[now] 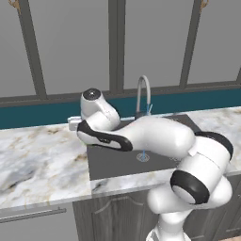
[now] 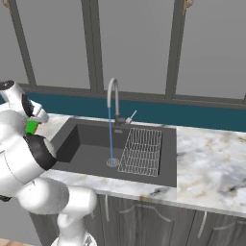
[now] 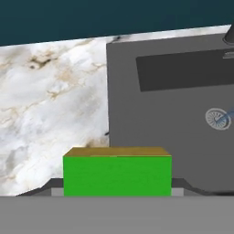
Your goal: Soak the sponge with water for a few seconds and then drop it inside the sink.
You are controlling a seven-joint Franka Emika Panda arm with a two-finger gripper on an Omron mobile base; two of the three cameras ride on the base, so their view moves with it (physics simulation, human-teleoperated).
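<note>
A: Left first. What's on the white-and-brown marbled surface?

B: Bare marble on the left. Above its edge by the sink's left rim sits the small flat sponge, bright green with a thin yellow layer. In the right base view it's a green patch under the white hand.

A: Jaws?

B: Pinching the sponge, one dark tip at each end of it in the hand view. Gripper is up off the surface, not in the basin.

A: Sponge wet?

B: Can't tell. It's well left of the stream, not touching it.

A: Middle?

B: Large dark grey rectangular recessed sink, curved grey gooseneck faucet at the far rim. Thin pale blue stream of water drops straight from the spout onto the round metal drain.

A: Right?

B: Wire rack in the sink's right part, just beside the drain. More marble further right. Dark teal strip and grey window frames along the far wall.
</note>
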